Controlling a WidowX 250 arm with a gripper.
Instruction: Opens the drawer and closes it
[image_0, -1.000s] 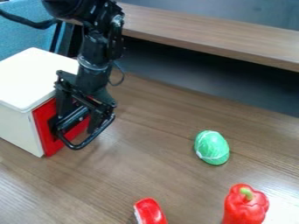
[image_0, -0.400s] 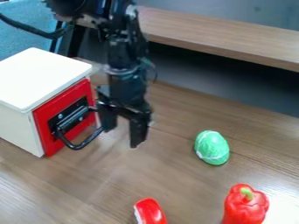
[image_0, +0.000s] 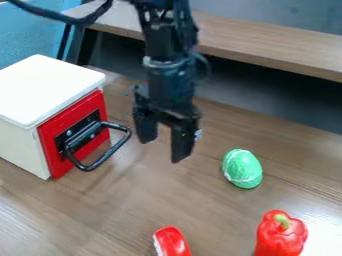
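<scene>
The black gripper (image_0: 162, 148) hangs over the table a little right of the drawer unit, its two fingers apart with nothing between them. At the left stands the white box (image_0: 47, 90), whose red drawer front (image_0: 53, 144) sits flush against its body. A black loop handle (image_0: 100, 161) sticks out from that front. Between the handle and the gripper there is a small gap, and they look apart.
Right of the gripper lies a green egg-shaped object (image_0: 242, 169). Near the bottom edge are a red object (image_0: 172, 242) and a red pepper (image_0: 280, 234). A wooden ledge (image_0: 267, 45) crosses behind the wooden table (image_0: 167, 200).
The gripper has moved right, off the handle and away from the red drawer front. Box, drawer and handle have stayed in place.
</scene>
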